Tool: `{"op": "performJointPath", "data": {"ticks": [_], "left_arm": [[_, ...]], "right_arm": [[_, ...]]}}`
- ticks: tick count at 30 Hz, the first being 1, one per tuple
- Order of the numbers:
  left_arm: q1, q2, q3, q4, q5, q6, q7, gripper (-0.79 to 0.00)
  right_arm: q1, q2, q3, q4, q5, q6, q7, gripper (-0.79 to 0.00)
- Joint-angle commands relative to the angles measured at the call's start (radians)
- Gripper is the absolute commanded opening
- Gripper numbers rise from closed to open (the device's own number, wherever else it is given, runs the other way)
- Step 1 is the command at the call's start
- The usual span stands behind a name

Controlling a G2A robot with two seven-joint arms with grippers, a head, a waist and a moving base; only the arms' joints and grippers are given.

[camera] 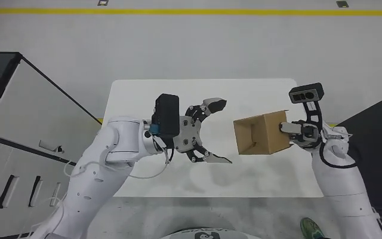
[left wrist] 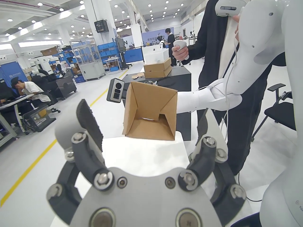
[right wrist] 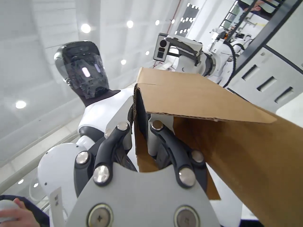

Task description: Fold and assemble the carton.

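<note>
A brown carton (camera: 261,132) hangs above the right part of the white table (camera: 131,95), its open end facing the left arm. My right gripper (camera: 290,129) is shut on a flap (right wrist: 139,128) at the carton's far end. In the left wrist view the carton (left wrist: 151,112) shows its hollow inside, with a slot at the back. My left gripper (camera: 216,132) stands wide open, a short way left of the carton's mouth, nothing between its fingers (left wrist: 88,121). In the right wrist view the carton (right wrist: 213,119) stretches away from the gripper (right wrist: 139,119).
A grey cabinet (camera: 30,119) stands left of the table. A yellow floor line (camera: 191,11) runs behind it. A person holding a controller (left wrist: 181,48) stands beyond the table's right side, near a black stand with flat boxes (left wrist: 157,68).
</note>
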Motion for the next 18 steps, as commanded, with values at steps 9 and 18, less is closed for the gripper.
{"op": "performJointPath", "data": {"ticks": [9, 18], "left_arm": [[0.025, 0.006, -0.024, -0.023, 0.012, 0.005, -0.028, 0.0], [0.025, 0.006, -0.024, -0.023, 0.012, 0.005, -0.028, 0.0]], "right_arm": [[-0.003, -0.004, -0.016, -0.015, 0.023, 0.016, -0.021, -0.785], [0.028, -0.023, -0.079, 0.01, 0.16, 0.034, 0.023, -0.785]]}}
